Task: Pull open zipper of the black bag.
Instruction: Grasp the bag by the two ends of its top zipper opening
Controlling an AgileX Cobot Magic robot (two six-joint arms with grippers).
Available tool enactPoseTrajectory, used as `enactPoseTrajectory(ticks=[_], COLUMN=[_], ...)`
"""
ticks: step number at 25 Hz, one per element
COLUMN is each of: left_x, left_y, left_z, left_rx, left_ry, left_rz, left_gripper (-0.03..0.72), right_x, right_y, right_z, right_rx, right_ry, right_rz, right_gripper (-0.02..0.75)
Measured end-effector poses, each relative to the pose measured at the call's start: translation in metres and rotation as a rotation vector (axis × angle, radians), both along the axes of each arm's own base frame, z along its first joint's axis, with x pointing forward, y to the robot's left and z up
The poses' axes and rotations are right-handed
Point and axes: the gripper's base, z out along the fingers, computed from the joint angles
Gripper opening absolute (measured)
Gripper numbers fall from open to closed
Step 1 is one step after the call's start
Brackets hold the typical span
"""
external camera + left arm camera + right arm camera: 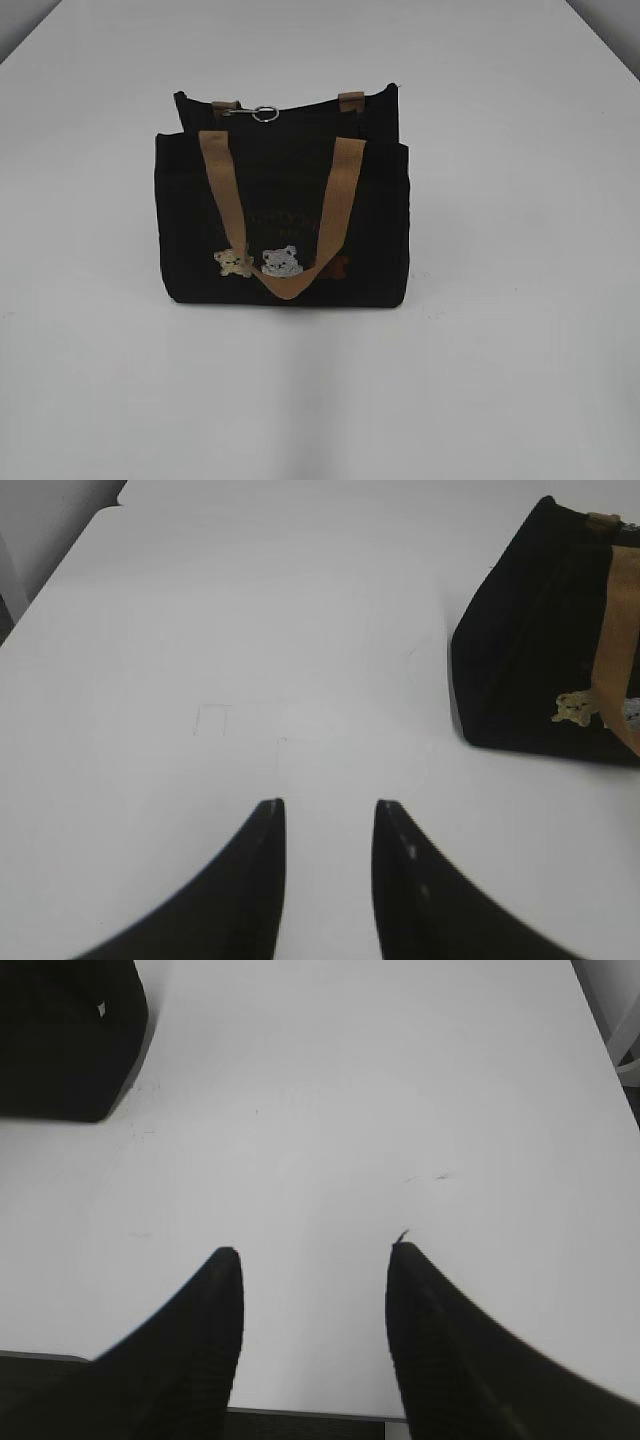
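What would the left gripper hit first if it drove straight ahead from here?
Probably nothing but bare table. The left gripper points across open white surface with open, empty jaws; the black bag sits off to its right, outside that line, though depth is hard to judge.

My exterior camera looks down at a slant across the white table (520, 380), facing the front of the black bag (280, 220) at mid distance. My left wrist camera sits low over the table, looking forward past my left gripper (330, 825), with the bag's corner at upper right. My right wrist camera looks past my right gripper (315, 1270); the bag's corner shows upper left.
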Motion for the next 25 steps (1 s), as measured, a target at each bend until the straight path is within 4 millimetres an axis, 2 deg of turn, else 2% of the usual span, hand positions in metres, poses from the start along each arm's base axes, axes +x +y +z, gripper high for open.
enactPoseTrajectory(ticks=[18,21,23,25], left_x=[0.000,0.000,0.009,0.036], left_y=[0.000,-0.006,-0.011,-0.020], left_z=[0.000,0.001,0.007,0.020], left_rx=[-0.002,-0.056,-0.116,-0.207], left_ry=[0.000,0.000,-0.004,-0.017], left_rz=[-0.002,-0.044,-0.081,-0.139], left_gripper=[0.230,0.230,0.230,0.231], right_x=[0.000,0.000,0.000,0.000], right_y=[0.000,0.000,0.000,0.000], right_z=[0.000,0.000,0.000,0.000], right_rx=[0.000,0.000,0.000,0.000], right_ry=[0.000,0.000,0.000,0.000], right_rz=[0.000,0.000,0.000,0.000], right_gripper=[0.371,0.371,0.371,0.371])
